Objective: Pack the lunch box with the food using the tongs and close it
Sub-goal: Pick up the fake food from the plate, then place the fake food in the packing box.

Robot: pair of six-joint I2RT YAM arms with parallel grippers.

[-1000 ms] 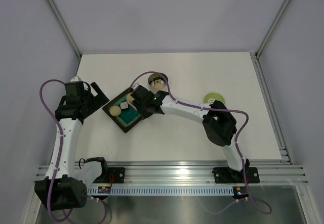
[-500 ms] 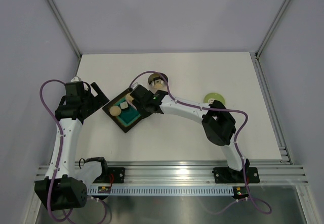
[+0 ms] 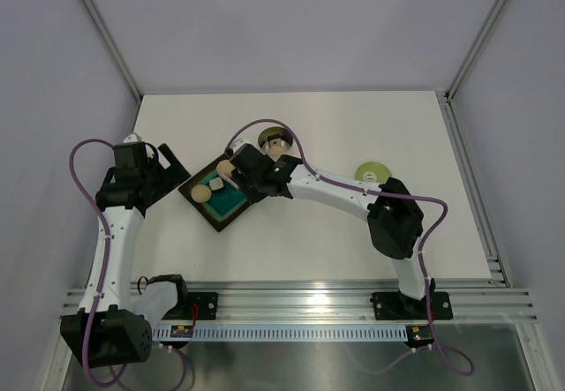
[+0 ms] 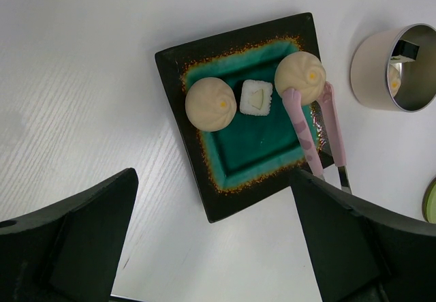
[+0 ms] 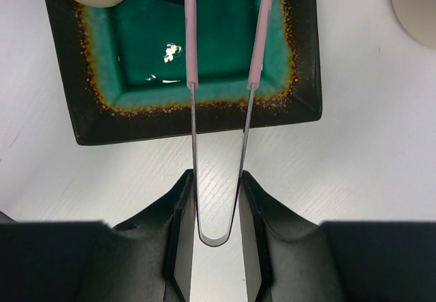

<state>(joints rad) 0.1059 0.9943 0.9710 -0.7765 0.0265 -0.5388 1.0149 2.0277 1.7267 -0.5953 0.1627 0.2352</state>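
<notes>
White desk (image 4: 82,56) carries a dark tray (image 4: 177,63). Right pincer (image 5: 216,186) pinches the thin, springy tongs (image 5: 192,43) narrowly at their bend. Their pink tips reach a dough ball (image 4: 300,77) on the tray's corner nearest the steel lunch box (image 4: 371,70). It looks soft and light, so squeeze gently across its middle. Left pincer (image 3: 172,166) gapes wide beside the tray.

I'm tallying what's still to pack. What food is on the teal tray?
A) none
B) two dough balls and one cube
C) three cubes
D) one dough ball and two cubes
B: on the tray, a dough ball, a pale cube and a second dough ball sit in a row.
</notes>
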